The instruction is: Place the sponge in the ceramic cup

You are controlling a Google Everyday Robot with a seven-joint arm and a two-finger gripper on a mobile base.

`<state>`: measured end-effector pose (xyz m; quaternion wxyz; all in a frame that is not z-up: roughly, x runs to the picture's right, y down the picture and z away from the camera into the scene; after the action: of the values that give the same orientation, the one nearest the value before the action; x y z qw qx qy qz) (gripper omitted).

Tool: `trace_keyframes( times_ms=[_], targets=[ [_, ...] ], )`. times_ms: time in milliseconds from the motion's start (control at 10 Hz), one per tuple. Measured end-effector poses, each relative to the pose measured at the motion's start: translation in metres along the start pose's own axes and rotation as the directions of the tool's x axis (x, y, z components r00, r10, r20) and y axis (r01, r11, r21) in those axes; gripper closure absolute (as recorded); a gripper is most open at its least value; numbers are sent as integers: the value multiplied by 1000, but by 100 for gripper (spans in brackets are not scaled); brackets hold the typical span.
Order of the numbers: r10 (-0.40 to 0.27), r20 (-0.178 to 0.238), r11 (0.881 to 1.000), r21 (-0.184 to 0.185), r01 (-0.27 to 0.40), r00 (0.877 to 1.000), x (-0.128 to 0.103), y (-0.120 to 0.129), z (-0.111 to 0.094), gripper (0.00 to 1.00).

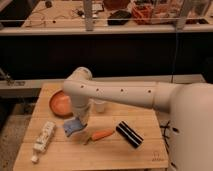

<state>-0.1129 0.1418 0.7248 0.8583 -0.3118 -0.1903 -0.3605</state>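
The sponge is held well above the desk, left of a carrot. Its right edge meets the end effector, which is closed, apparently pinching that edge for carrying. The cup stands upright just behind, partly hidden by the arm, near the bowl.

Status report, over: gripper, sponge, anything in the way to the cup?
Gripper shut on flat light-blue sponge, high over the wooden table. Small white ceramic cup behind the arm, apart. Orange carrot beside sponge; path looks free.
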Motion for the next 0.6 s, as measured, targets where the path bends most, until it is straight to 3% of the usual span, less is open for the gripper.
trace_keyframes(
  times_ms=[600],
  targets=[
    [39, -13, 999, 14, -39, 999, 22, 1, -26, 98]
  ],
)
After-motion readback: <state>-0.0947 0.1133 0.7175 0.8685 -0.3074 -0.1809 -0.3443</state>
